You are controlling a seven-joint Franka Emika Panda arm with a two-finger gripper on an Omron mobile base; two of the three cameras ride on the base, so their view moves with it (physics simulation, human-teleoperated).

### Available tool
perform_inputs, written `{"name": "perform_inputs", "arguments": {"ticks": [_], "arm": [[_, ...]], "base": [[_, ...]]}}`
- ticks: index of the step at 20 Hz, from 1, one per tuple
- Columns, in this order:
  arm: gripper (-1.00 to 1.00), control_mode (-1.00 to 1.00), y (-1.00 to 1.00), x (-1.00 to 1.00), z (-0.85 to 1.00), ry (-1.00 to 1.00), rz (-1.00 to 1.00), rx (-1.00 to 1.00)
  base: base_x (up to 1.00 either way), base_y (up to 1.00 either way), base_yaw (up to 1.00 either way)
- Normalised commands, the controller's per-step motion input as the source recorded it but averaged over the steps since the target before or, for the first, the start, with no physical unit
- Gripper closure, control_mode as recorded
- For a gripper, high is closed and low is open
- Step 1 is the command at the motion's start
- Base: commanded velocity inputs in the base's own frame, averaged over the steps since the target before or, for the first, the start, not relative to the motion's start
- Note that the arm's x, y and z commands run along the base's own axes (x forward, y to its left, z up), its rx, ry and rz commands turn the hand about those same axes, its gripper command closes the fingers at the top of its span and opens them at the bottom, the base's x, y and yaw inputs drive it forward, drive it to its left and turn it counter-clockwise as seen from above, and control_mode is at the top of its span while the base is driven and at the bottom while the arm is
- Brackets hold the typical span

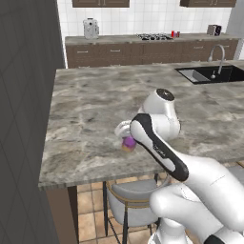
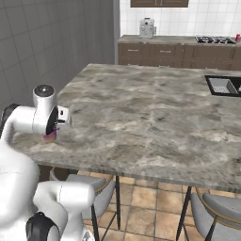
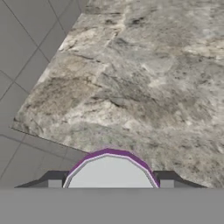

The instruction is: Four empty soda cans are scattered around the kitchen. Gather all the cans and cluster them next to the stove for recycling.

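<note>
Purple can point(image 1: 127, 143) mostly hidden behind the wrist; far cans point(image 1: 175, 34) too small to distinguish.

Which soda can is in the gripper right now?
The purple can, clamped between the fingers of the gripper over the island counter. The red cans stand far off beside the stove.

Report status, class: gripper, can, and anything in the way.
Gripper shut on purple can, above the island counter near its corner. Stove far across the kitchen, red cans beside it. Island stands between.
</note>
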Motion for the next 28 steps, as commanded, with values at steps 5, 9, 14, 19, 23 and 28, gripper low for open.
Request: {"name": "perform_inputs", "arguments": {"ticks": [5,9,14,19,23,28], "arm": [[1.0,-1.0,-0.22,-0.94,0.77,-0.08,0.0,-0.02],[1.0,-1.0,-0.27,-0.93,0.66,0.01,0.0,-0.03],[1.0,-1.0,-0.14,-0.46,0.67,0.21,0.0,-0.11],[1.0,-1.0,0.0,0.0,0.03,0.33,-0.01,-0.14],[1.0,-1.0,0.02,0.0,0.0,0.03,0.0,-0.01],[1.0,-1.0,0.0,0.0,0.0,0.0,0.0,0.0]], "base": [[0.0,0.0,0.0],[0.0,0.0,0.0],[0.0,0.0,0.0],[0.0,0.0,0.0],[0.0,0.0,0.0],[0.0,0.0,0.0]]}}
